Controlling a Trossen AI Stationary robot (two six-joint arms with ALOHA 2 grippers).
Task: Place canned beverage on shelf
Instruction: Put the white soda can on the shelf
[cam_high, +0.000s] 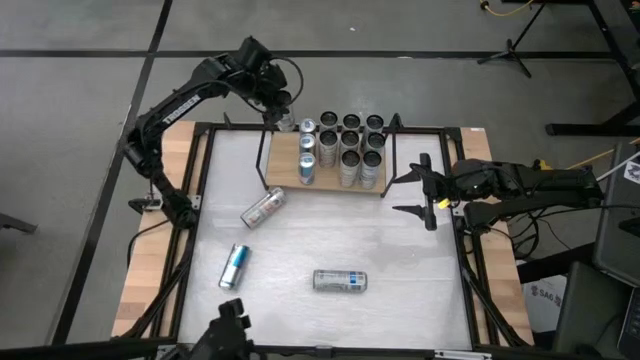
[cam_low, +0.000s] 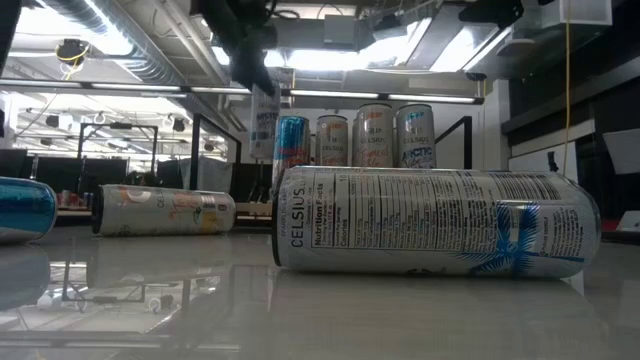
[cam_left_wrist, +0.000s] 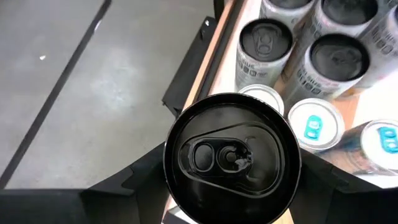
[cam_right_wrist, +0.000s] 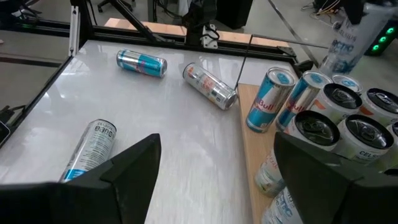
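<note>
Left gripper (cam_high: 284, 118) at upper centre-left of high view, clamped on upright can (cam_left_wrist: 232, 157); dark lid with pull tab fills lower centre of left wrist view, a finger (cam_left_wrist: 118, 186) pressed to either side. In low view, held can (cam_low: 264, 122) hangs clear of table, above far row. Position: over far left corner of shelf (cam_high: 285, 170), just beside blue-and-silver Red Bull cans (cam_high: 307, 150).

Step in hand, by judgement: lowering can into open spot at shelf's left end.
- Keep can vertical; descend straight.
- Mind black end loop (cam_high: 263, 160) on left and neighbouring Red Bull column on right; gap looks tight.
- Release only once base sits flat on wood.

Shelf contents: column of Red Bull cans at left; block of dark-lidded cans (cam_high: 350, 140) filling centre and right, upright, packed close.

Off shelf, lying on white table (cam_high: 400, 260): three cans — pale one (cam_high: 263, 208) near shelf, blue one (cam_high: 234, 266) lower left, Celsius can (cam_high: 339, 280) lower centre.

Right gripper (cam_high: 428, 192) at right of shelf, fingers spread, empty, waiting.
</note>
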